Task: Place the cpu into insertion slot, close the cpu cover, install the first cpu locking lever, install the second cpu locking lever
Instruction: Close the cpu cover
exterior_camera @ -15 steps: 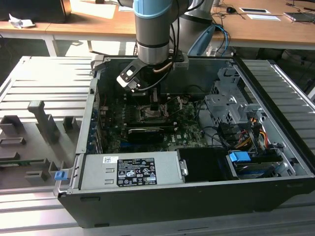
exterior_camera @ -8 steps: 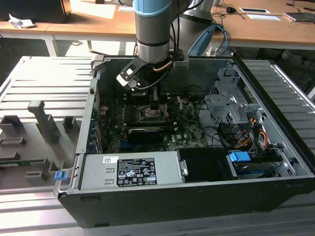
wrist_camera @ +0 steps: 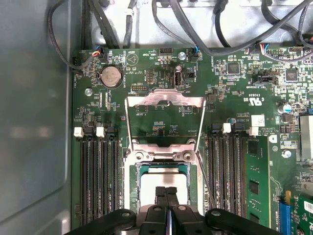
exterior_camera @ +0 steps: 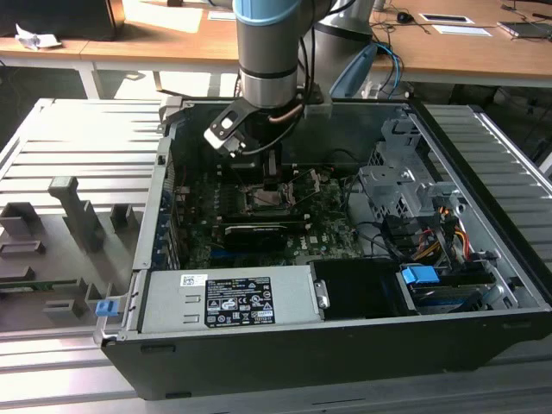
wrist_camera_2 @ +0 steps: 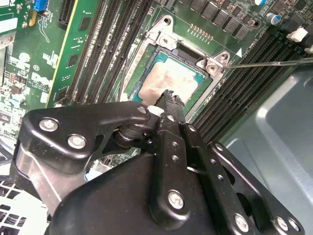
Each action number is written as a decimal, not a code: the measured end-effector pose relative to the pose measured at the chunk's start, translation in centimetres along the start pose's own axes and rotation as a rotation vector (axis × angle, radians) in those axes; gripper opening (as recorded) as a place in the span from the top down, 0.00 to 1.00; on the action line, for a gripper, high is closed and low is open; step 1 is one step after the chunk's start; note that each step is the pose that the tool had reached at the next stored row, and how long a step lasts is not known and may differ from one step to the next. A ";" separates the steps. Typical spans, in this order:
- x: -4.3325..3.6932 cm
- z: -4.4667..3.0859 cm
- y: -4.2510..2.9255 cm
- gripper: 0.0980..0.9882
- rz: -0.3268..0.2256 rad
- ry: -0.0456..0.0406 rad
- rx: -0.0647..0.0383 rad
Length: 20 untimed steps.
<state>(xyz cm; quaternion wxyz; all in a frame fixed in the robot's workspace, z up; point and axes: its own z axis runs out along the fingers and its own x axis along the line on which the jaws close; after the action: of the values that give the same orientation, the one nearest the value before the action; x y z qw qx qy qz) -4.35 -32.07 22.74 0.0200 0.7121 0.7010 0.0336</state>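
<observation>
The cpu (wrist_camera_2: pixel 168 78), a small square chip with a silvery-tan face, lies flat in the insertion slot (wrist_camera_2: pixel 143 53) on the green motherboard. My gripper (wrist_camera_2: pixel 172 98) is shut, and its tips are at the chip's near edge. In the first wrist view the gripper (wrist_camera: pixel 166 190) sits directly over the insertion slot (wrist_camera: pixel 130 182). There the cpu cover (wrist_camera: pixel 166 98), a thin metal frame with a big window, stands swung open beyond the slot. A thin locking lever rod (wrist_camera_2: pixel 266 62) sticks out beside the socket. In the exterior view the gripper (exterior_camera: pixel 272 177) hangs inside the case just above the insertion slot (exterior_camera: pixel 270 201).
Memory slots (wrist_camera: pixel 100 181) flank the socket on both sides. Black cables (wrist_camera: pixel 161 19) run along the board's far edge, and the grey case wall (wrist_camera: pixel 34 122) is close by. A grey power supply box (exterior_camera: pixel 228 297), a black block (exterior_camera: pixel 250 233) and a drive cage (exterior_camera: pixel 392 185) fill the case.
</observation>
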 end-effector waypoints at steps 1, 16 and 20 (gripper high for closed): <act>0.00 -0.07 0.01 0.99 0.000 -0.0001 0.000; 0.08 -0.92 0.04 0.99 0.000 -0.0005 0.000; 0.10 -1.29 0.06 0.99 0.000 -0.0023 0.000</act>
<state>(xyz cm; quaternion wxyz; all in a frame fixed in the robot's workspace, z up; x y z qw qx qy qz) -4.39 -32.00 24.03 0.0209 0.7121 0.7010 0.0330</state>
